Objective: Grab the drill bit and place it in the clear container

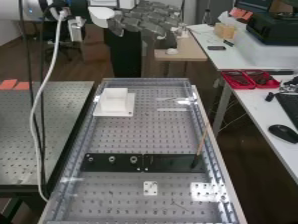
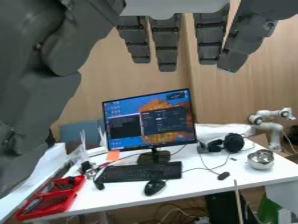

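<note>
High above the bench's far end, the hand (image 1: 143, 19) stretches out to the right with its fingers straight and nothing between them. Dark grey fingers of the hand (image 2: 166, 42) also hang straight in the wrist view, apart from the thumb. A thin tan rod (image 1: 201, 142) with a dark lower end stands slanted at the right end of a black plate (image 1: 169, 162); whether it is the drill bit I cannot tell. A pale, square box (image 1: 114, 99) sits on a white base at the bench's far left, well below the hand; whether it is clear I cannot tell.
The perforated metal bench (image 1: 153, 135) has raised rails along its sides. Round fittings (image 1: 112, 159) sit in the black plate, and a small white plate (image 1: 150, 188) lies nearer. A side table holds red trays (image 1: 249, 79) and a mouse (image 1: 284, 133). A white cable (image 1: 36, 110) hangs at the left.
</note>
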